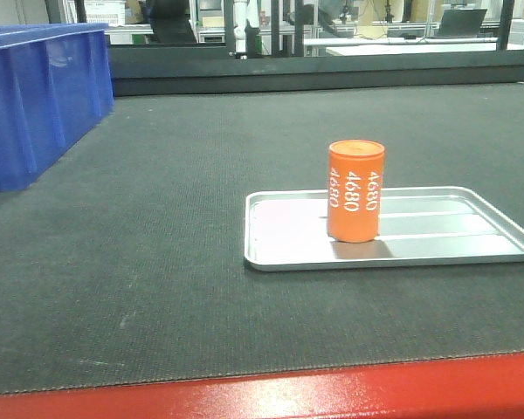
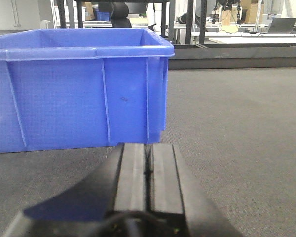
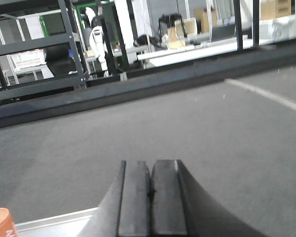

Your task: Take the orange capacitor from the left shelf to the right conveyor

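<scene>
The orange capacitor (image 1: 355, 192) stands upright on a small flat silver tray (image 1: 284, 262), which lies on the right conveyor (image 1: 157, 218), a dark textured belt with a red front edge (image 1: 332, 393). In the right wrist view only the top corner of the orange capacitor (image 3: 1, 221) shows at the lower left, left of my right gripper (image 3: 150, 164), which is shut and empty above the belt. My left gripper (image 2: 149, 146) is shut on nothing and points at a blue bin. The left shelf is out of view. Neither gripper shows in the front view.
A large blue plastic bin (image 1: 35, 96) sits on the belt at the far left, close ahead of the left gripper in its wrist view as the bin (image 2: 79, 89). A dark rail (image 1: 332, 74) bounds the belt's far side, with racks and desks beyond.
</scene>
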You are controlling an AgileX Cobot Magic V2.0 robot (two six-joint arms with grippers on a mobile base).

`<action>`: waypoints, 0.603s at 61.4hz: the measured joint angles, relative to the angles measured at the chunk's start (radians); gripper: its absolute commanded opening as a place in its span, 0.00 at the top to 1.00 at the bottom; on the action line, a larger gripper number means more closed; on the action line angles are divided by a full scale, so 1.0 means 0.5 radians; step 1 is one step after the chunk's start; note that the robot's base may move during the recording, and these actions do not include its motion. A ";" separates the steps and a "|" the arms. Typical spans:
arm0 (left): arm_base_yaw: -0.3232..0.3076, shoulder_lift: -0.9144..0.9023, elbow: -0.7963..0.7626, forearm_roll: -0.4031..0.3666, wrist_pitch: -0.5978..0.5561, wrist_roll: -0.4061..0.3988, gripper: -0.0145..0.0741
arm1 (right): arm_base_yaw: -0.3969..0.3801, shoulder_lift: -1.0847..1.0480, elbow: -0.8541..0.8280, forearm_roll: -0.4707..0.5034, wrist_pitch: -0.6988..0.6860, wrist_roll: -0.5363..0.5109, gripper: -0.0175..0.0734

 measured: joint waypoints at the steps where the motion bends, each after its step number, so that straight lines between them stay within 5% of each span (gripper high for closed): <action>1: 0.000 0.000 0.000 0.000 0.000 0.000 0.95 | 0.000 -0.014 0.005 0.051 0.000 -0.070 0.76; 12: 0.000 0.000 0.000 0.000 0.000 0.000 0.95 | 0.042 -0.156 0.137 0.837 0.004 -0.963 0.76; 17: 0.000 0.000 0.000 0.000 0.012 0.000 0.95 | 0.068 -0.236 0.205 1.008 0.013 -1.188 0.76; 37: 0.000 0.000 0.000 0.000 0.000 0.000 0.95 | 0.107 -0.301 0.251 1.082 0.250 -1.309 0.76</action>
